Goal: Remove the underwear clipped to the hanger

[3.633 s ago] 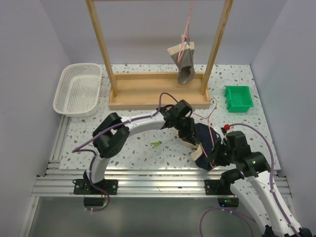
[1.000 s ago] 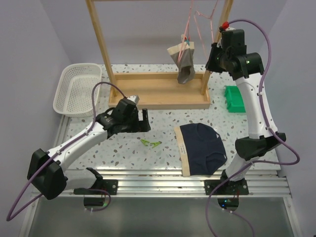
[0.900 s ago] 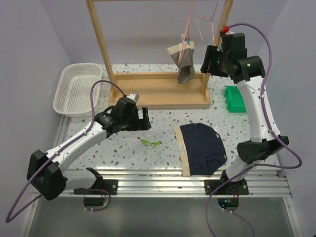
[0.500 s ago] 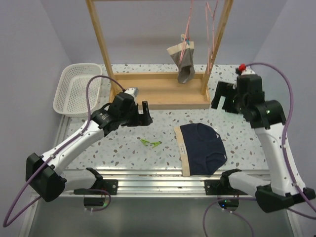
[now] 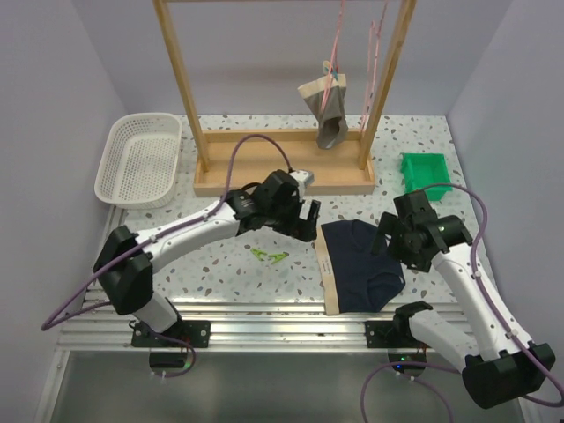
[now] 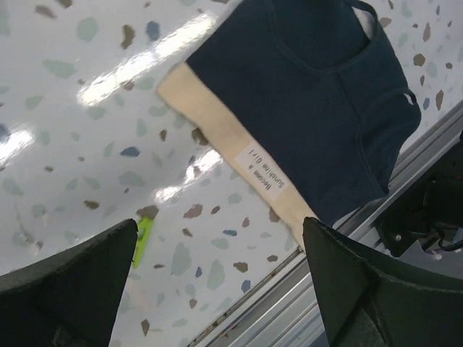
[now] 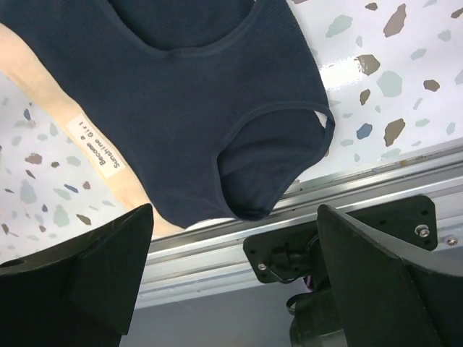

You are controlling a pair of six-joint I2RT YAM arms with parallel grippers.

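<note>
Jaws spread wide, the left gripper [image 5: 306, 222] and right gripper [image 5: 389, 238] hovered on either side of the navy briefs [image 5: 359, 264].

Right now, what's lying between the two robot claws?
The navy briefs lie flat between the left gripper and right gripper, shown in the top view.

Navy briefs [image 5: 363, 263] have a tan waistband [image 5: 327, 278], grey briefs [image 5: 331, 130] a beige waistband [image 5: 309, 91]; the white table [image 5: 220, 269] is speckled.
</note>
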